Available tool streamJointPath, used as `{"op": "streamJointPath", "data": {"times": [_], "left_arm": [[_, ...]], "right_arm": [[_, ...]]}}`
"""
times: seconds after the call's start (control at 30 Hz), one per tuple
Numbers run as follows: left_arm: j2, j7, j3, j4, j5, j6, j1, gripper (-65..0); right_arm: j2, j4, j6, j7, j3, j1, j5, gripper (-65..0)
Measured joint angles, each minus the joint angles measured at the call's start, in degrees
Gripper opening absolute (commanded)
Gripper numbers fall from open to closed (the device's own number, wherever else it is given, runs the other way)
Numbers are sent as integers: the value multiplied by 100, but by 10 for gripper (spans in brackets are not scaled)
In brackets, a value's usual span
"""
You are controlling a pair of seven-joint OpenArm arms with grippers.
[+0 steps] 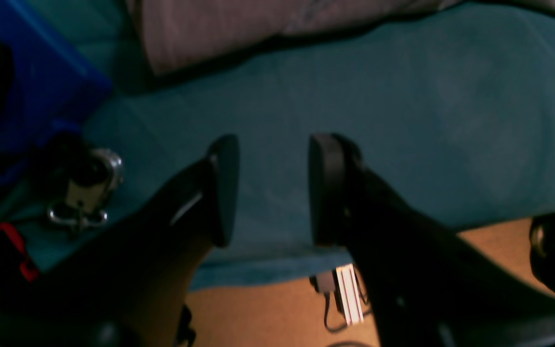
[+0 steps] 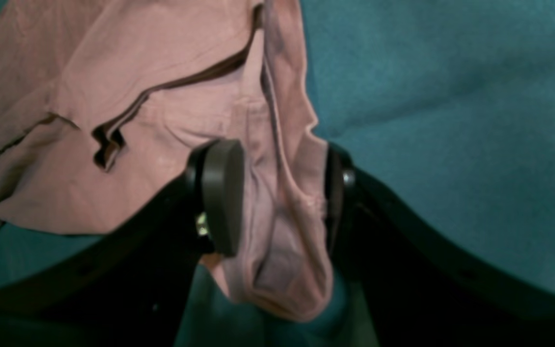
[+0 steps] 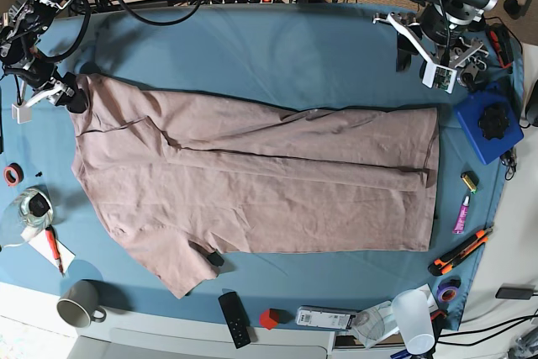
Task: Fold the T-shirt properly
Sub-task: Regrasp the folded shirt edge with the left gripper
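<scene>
A: Item one, the T-shirt?

B: Lay spread lengthwise across the teal table cloth, far long edge folded inward, presumably the first fold.

A: Right gripper?

B: Jaws parted, a bunched fold of shirt edge held between them (pinched, I judged, not released).

A: Left gripper?

B: Parted, empty, above bare cloth near the table's edge, apart from the shirt.

A: Room?

B: Open cloth beyond the fold; a mug, cup and blue box crowded the rims.
</scene>
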Motion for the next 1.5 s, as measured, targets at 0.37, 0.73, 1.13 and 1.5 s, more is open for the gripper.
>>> {"op": "streamJointPath", "data": {"times": [0.37,0.73,1.13,1.5], "left_arm": [[2,-229,-2,-1158,20,-31,-1272,-360],[4,-229,-7,-2479,433,601,-2094,-360],[2,-55,-4,-3438,643,798,-2669,-360],[-22,225,-33,-3506,433,903,-2804,-574]], "right_arm": [[-15,0,2,-57,0,0,68,-395],[-15,0,2,-85,-2,0,85,-395],[-17,0,4,-87,0,0,105,-395],[-2,-4,-2,-175,-2,-4,-7,-649]]}}
